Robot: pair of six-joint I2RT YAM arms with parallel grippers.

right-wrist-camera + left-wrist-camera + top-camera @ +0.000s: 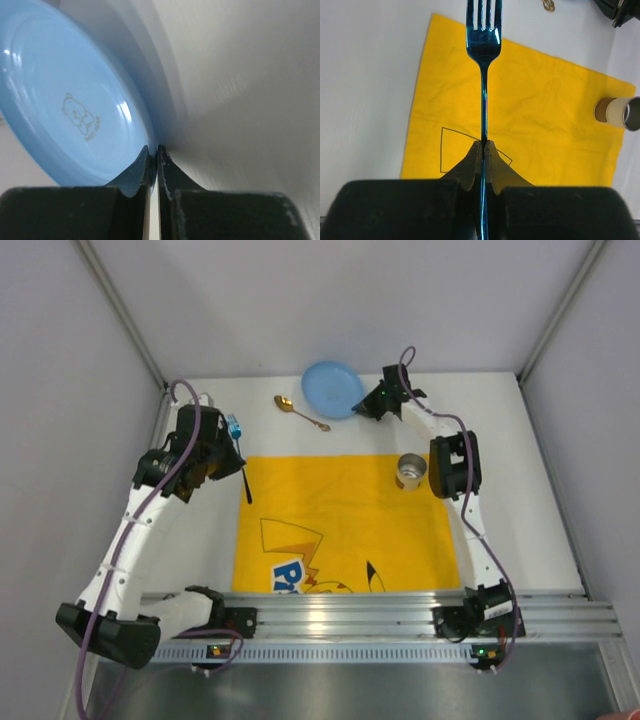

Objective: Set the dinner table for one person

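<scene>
Left gripper [483,146] clamped on blue fork [483,45]; right gripper [154,150] closed at rim of blue plate [75,105]; both over the dinner table [520,490].
Top view: left gripper above the table's left side, just beside the far-left corner of the yellow placemat [340,520]. Right gripper at the plate's right edge, over bare table beyond the mat. Gold spoon [300,412] just left of the plate. Metal cup [410,472] on the mat near its far-right corner. Left wrist view: fingers pressed on the fork handle, tines pointing away, white table and mat underneath. Right wrist view: fingertips together and touching the plate rim; whether the rim is caught between them cannot be told. Bear print on the plate; surface to the right blurred.
</scene>
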